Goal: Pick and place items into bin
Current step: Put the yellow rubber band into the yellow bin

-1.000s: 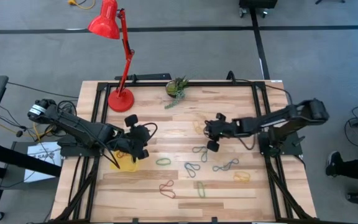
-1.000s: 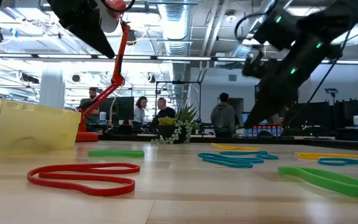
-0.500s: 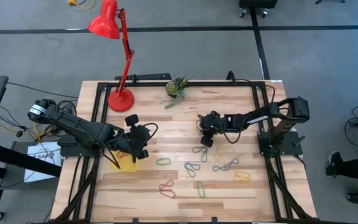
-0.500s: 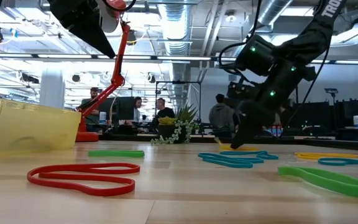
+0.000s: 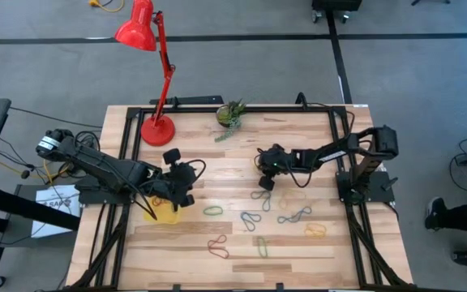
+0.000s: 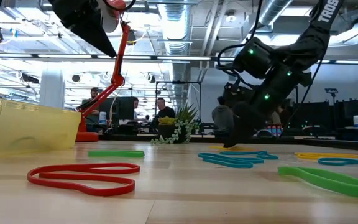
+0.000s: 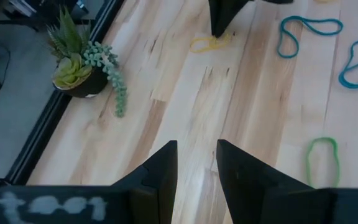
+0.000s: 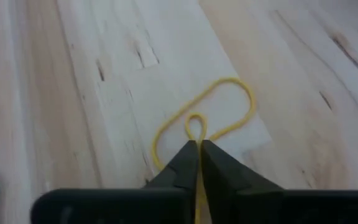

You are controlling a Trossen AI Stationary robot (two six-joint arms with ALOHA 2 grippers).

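Between the closed fingertips of the right gripper (image 8: 196, 148) lies a yellow band (image 8: 211, 118), pinched where its strand crosses; its loop spreads on the wood just beyond the tips. From above, that gripper (image 5: 259, 165) reaches in near the table's middle, tips down at the boards. Seen from table height, it (image 6: 230, 144) touches down right at the yellow band (image 6: 220, 147).

Just in front of the gripper, toward the table's front edge, lie two teal bands (image 5: 261, 197), with another teal pair (image 5: 251, 219) and a dark blue band (image 5: 295, 216) a little farther off. A green band (image 5: 212, 211) rests off toward the left arm, a second green band (image 5: 262, 246) and a red band (image 5: 218, 246) lie near the table's front edge, and an orange band (image 5: 315, 230) sits well apart on the right arm's side.

The bin (image 5: 165, 212) stands well apart from the right gripper, on the table's left part, directly under the left gripper (image 5: 176, 188). That left gripper hovers with its fingers (image 7: 164, 171) parted and nothing between them; its own camera looks across the wood toward the right gripper's tips (image 7: 220, 22) on the yellow band (image 7: 209, 42).

A small potted plant (image 5: 230, 113) stands beyond the right gripper near the table's far edge, and a red lamp (image 5: 156, 129) stands farther left. People (image 6: 159, 115) stand in the room behind the wooden table (image 5: 298, 154).
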